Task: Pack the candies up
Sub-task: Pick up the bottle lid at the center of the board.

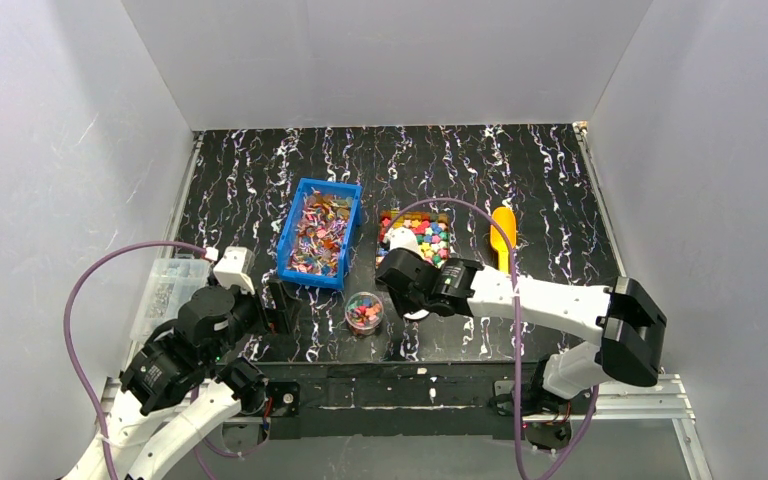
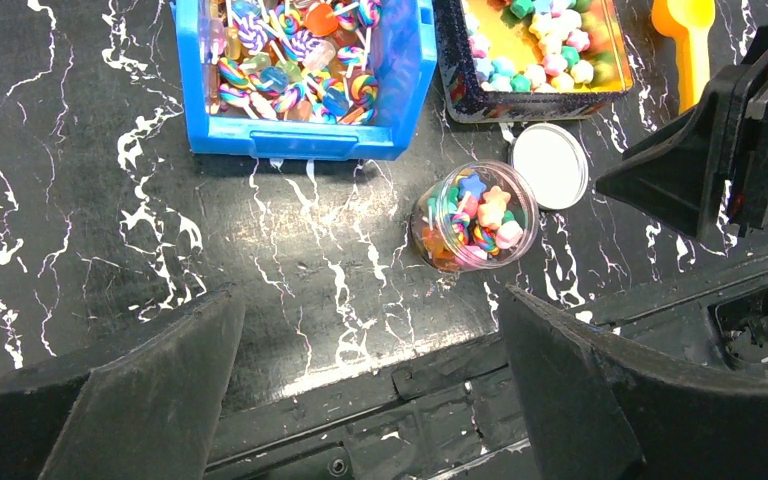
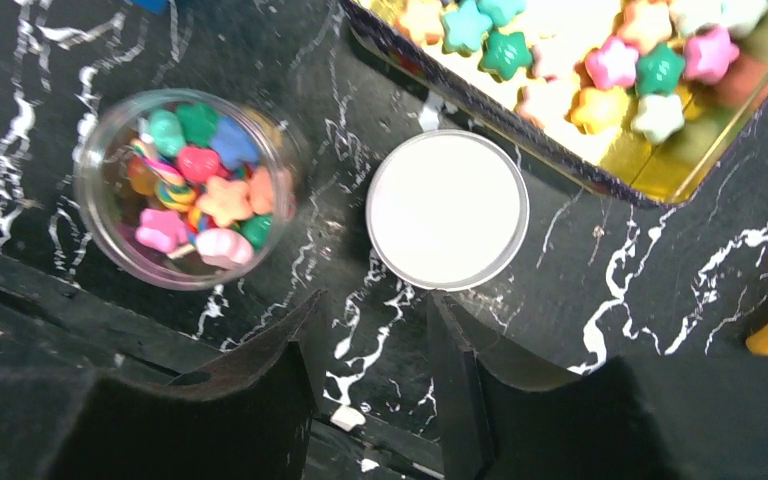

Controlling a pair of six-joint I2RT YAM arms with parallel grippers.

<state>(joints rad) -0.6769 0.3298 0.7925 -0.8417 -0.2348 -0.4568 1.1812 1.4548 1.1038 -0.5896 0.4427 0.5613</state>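
The candies [image 3: 195, 185] lie in three places on the black marbled desk [image 2: 80, 200]: a mixed heap fills a small clear jar [image 3: 88, 215] standing open near the desk's front edge; swirled lollipops and other small sweets [image 2: 290, 60] fill a blue bin [image 2: 300, 138] behind the jar to its left; star-shaped sweets [image 3: 610, 62] cover a gold-floored tin tray [image 2: 530, 103] behind it to its right. A round white lid [image 3: 447, 210] lies flat on the desk just right of the jar, apart from it and close to the tray's near corner. The right claw [image 3: 372, 320] hangs at the lid's near edge, its jaws partly apart with nothing between them; from above, its wrist hides the lid and the tray's front end. The left claw [image 2: 370, 300] hovers left of the jar, jaws spread wide and empty. An orange scoop [image 1: 503, 232] lies right of the tray; what seems to be a clear plastic box [image 1: 167, 288] sits at the desk's left edge, partly hidden by the left arm.
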